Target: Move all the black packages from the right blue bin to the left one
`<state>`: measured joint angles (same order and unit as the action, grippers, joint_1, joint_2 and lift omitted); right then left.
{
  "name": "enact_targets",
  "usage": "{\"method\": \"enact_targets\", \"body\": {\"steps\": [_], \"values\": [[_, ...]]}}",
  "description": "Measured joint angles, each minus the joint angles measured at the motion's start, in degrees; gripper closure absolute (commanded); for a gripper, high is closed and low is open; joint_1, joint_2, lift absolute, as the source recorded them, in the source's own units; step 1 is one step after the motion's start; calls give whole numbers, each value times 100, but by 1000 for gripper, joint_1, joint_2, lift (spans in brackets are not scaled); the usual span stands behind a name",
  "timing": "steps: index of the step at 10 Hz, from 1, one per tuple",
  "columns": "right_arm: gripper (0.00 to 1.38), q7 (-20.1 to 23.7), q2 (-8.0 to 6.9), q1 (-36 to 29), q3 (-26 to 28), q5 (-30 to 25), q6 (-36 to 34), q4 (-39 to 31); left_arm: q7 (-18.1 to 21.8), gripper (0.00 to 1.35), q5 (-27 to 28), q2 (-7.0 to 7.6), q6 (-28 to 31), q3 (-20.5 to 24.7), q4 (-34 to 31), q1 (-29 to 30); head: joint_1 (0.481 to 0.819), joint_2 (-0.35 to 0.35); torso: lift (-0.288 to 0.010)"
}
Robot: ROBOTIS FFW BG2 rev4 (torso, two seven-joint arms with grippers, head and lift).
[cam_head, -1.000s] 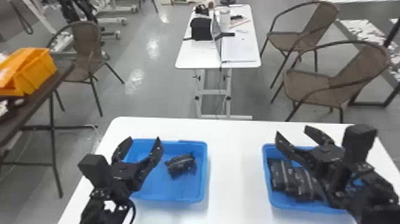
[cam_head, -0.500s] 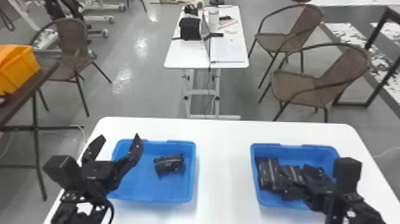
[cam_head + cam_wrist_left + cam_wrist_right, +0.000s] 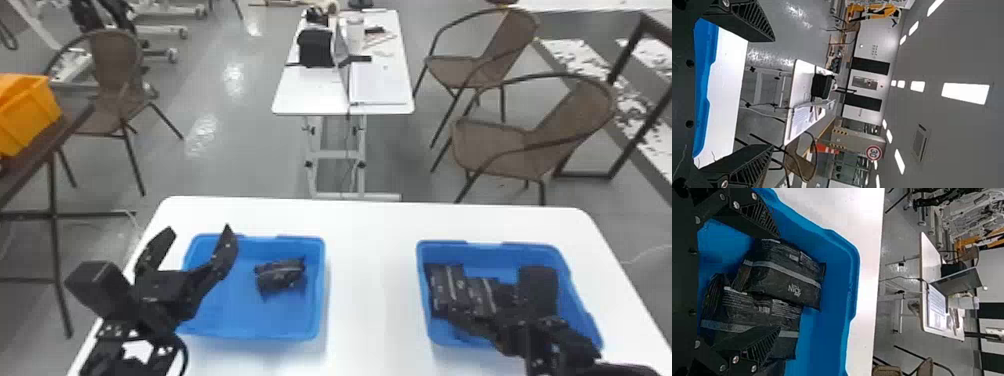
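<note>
Black packages point(image 3: 446, 290) lie in the head view inside the right blue bin point(image 3: 575, 280), by its left wall; at least two can be made out. The right gripper point(image 3: 469, 302) is down in that bin, over the packages. To the left of the right blue bin, across bare white table point(image 3: 372, 280), sits the left blue bin point(image 3: 321, 290) with one black package point(image 3: 280, 275) in it. The left gripper point(image 3: 199, 229) is well left of the right blue bin, over the left bin's far-left corner, its jaws spread wide and holding nothing. Beyond the right blue bin stand two woven armchairs point(image 3: 575, 115).

In the left wrist view, the two black fingers point(image 3: 746, 156) stand wide apart — between them show a blue bin rim and white tabletop.

In the right wrist view, two packages lie side by side in the right blue bin, each with a pale stripe. The gripper's jaws are wide — one finger point(image 3: 756, 344) crosses in front of a package, the other is beside the neighbouring one. Whether either finger touches them, I cannot tell.
</note>
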<state>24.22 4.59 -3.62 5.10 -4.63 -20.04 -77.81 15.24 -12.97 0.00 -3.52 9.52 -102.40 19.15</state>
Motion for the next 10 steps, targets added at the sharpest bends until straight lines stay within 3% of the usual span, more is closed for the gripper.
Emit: {"method": "enact_targets", "body": {"steps": [4, 6, 7, 8, 10], "values": [[213, 81, 69, 818, -461, -218, 222, 1191, 49, 61, -46, 0, 15, 35, 0, 1, 695, 70, 0], [226, 114, 66, 939, -593, -264, 197, 1438, 74, 61, -86, 0, 32, 66, 0, 9, 695, 82, 0], [498, 112, 50, 988, -609, -349, 122, 1507, 86, 61, -91, 0, 32, 93, 0, 22, 695, 87, 0], [924, 166, 43, 1075, -618, -386, 44, 1633, 93, 61, -92, 0, 39, 115, 4, 34, 695, 90, 0], [1288, 219, 32, 1155, -630, -295, -60, 1768, 94, 61, -100, 0, 35, 138, 23, 47, 695, 97, 0]]}}
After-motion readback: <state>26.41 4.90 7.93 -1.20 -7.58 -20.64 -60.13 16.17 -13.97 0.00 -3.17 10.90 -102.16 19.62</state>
